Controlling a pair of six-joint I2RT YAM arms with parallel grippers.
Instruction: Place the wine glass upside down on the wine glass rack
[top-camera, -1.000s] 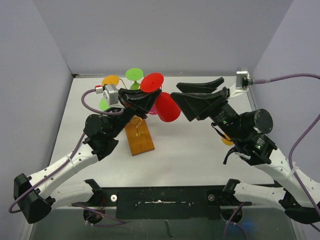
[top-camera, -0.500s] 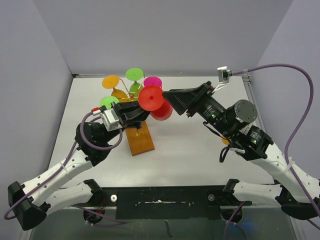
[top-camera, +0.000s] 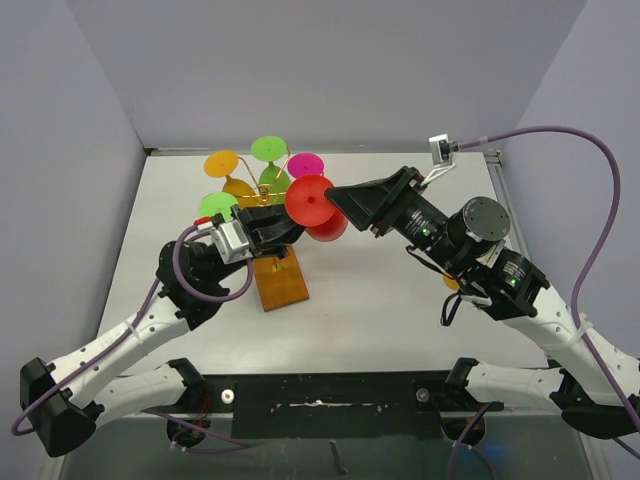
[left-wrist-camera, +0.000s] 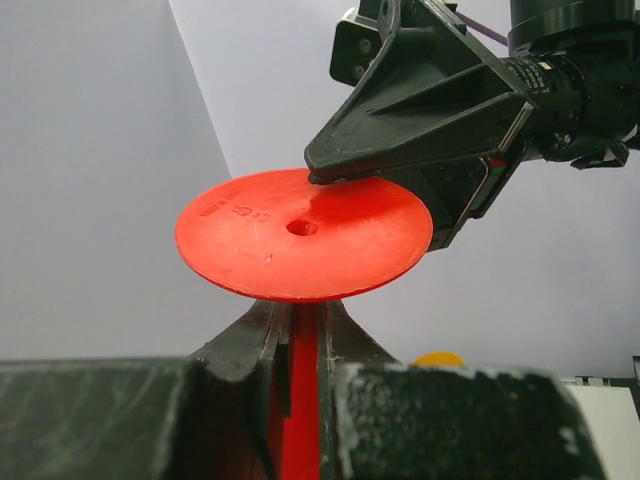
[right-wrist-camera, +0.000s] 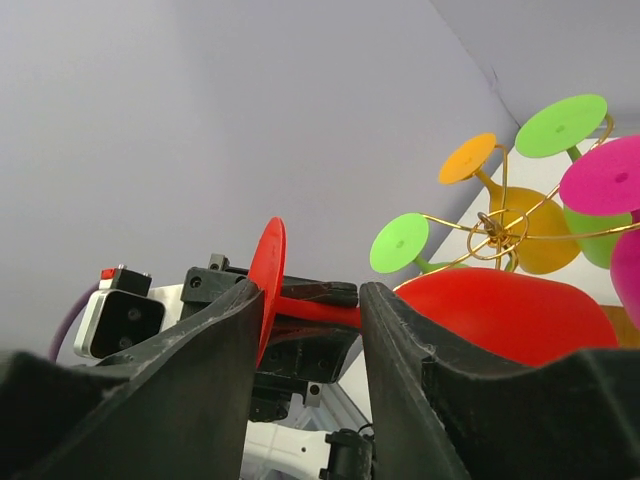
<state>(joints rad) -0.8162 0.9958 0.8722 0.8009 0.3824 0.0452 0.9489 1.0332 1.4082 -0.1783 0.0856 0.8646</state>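
The left end effector (top-camera: 288, 226) is clamped on the stem of the red wine glass (top-camera: 308, 200) and holds it in the air, off the bench (top-camera: 400, 300). It hangs just right of the wine glass rack (top-camera: 280, 282) and above the rack's wooden base. The glass lies tilted, its flat foot turned up and left and its bowl pointing toward the right arm.

The right end effector (top-camera: 345, 198) reaches in from the right. Its jaws stand apart on either side of the foot's rim. In the left wrist view one of its fingertips (left-wrist-camera: 325, 172) sits at the edge of the foot; whether it touches, I cannot tell.

The rack's gold wire arms carry an orange glass (top-camera: 222, 162), two green glasses (top-camera: 268, 148) and a magenta glass (top-camera: 305, 165), all upside down. The magenta foot lies just behind the red foot, so room is tight at that edge.

The rack stands left of centre, nearer the back wall (top-camera: 330, 70) than the arm bases. Bare bench shows to the right of the base and toward the near edge. A small orange thing (top-camera: 455, 283) sits partly hidden under the right arm.
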